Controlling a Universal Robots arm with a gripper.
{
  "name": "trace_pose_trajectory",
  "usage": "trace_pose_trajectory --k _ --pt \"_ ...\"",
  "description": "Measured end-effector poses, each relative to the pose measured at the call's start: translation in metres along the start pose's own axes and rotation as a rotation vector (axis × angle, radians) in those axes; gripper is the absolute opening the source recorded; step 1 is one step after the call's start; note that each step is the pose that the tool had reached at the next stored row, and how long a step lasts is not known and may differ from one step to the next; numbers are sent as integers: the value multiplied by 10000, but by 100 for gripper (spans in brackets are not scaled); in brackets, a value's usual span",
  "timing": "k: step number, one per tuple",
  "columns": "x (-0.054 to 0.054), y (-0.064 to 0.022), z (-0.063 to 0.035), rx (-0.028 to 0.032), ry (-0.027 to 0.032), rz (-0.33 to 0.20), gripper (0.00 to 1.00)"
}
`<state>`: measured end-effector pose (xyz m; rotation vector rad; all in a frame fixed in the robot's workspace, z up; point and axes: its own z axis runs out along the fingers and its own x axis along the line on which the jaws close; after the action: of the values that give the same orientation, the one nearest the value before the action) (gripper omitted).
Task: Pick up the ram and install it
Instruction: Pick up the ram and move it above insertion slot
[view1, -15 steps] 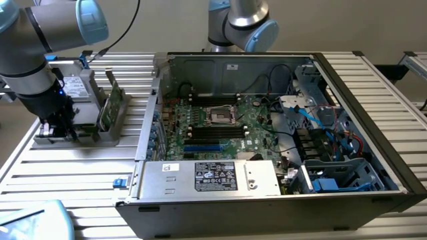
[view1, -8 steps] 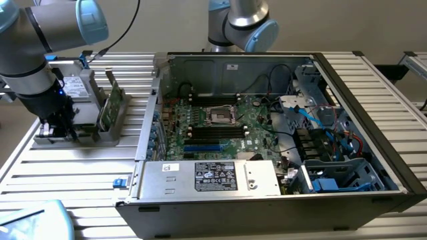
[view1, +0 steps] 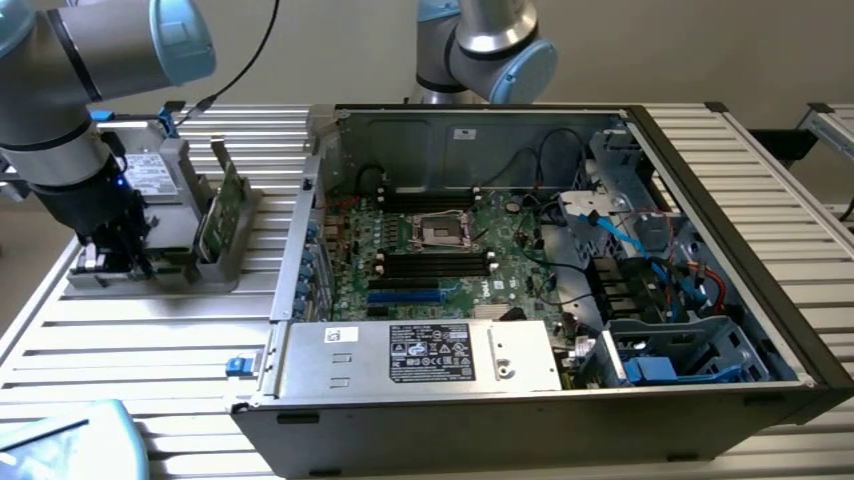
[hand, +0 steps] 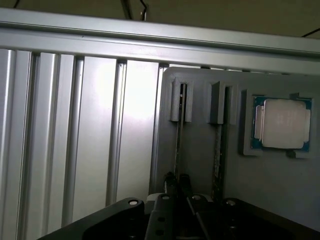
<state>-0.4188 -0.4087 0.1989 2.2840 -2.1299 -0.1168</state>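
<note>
Exterior view: we see the long green circuit-board ram (view1: 224, 203) standing in a grey holder (view1: 167, 272) on the exterior view's left, beside the open black computer case (view1: 534, 425). The hand (view1: 114, 255) hangs near the ram; it is closed.

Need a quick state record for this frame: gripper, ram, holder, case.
gripper: low over the grey holder, lined up with the ram
ram: on edge in a holder slot, not lifted out
second ram stick: on edge in the next slot
processor: in a recess of the holder, beside the slots
case: open, motherboard exposed, on the slatted table, to the exterior view's right of the holder
</note>
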Motion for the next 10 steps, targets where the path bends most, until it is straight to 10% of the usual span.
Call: trace_pose_trajectory --k 10 --pt "-2 2 -54 -3 2 1 14"
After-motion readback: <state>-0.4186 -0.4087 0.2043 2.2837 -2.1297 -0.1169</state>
